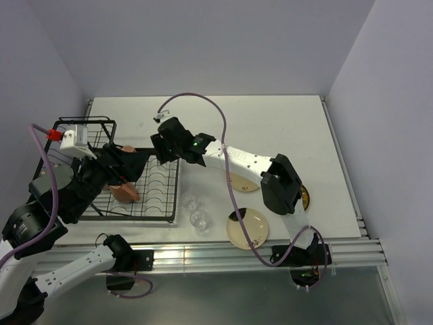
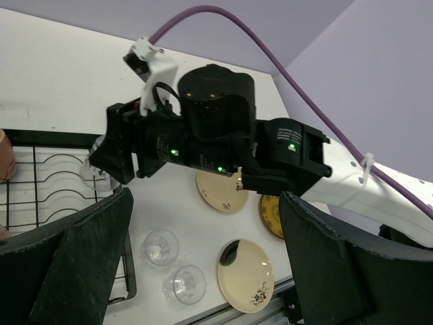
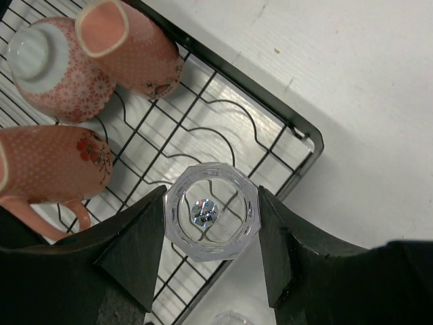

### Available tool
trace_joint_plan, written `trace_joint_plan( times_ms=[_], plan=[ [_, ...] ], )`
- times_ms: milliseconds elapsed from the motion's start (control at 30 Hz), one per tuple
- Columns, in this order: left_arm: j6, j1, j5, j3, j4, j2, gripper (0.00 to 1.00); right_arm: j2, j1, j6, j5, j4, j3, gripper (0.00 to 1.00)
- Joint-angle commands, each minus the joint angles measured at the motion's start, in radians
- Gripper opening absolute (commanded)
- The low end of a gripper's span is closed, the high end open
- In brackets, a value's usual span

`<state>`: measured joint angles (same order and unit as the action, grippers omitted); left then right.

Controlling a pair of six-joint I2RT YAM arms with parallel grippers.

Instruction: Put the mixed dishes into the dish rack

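The right gripper (image 3: 212,218) squeezes a small clear glass (image 3: 211,203) between both fingers, over the dish rack (image 3: 302,133) near its corner, so it should go down slowly and straight onto the wires, away from the pink mug (image 3: 47,162).

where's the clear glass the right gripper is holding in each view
Top external: not visible, hidden under the right gripper.
Left wrist: clear glass at that gripper's tip, left of centre.
Right wrist: dead centre, between the fingers.
Shared landmark: the dish rack below it.
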<state>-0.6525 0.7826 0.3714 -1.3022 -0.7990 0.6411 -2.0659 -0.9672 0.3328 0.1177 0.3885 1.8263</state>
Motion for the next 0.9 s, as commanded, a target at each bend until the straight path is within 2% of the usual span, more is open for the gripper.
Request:
trace_joint_plan(
  times_ms=[0,633,867],
  plan=[
    [-0.015,0.004,-0.026,-0.031,0.007,0.020,0.95,-0.033,-0.010,-0.054,0.045,-0.060,0.100,0.00],
    [-0.039,0.004,-0.034,-0.042,-0.028,0.046,0.95,-0.166,-0.010,-0.130,0.117,-0.163,0.080,0.00],
    [-0.026,0.004,-0.042,-0.052,-0.039,0.063,0.96,-0.181,-0.011,-0.158,0.192,-0.174,0.057,0.00]
  ],
)
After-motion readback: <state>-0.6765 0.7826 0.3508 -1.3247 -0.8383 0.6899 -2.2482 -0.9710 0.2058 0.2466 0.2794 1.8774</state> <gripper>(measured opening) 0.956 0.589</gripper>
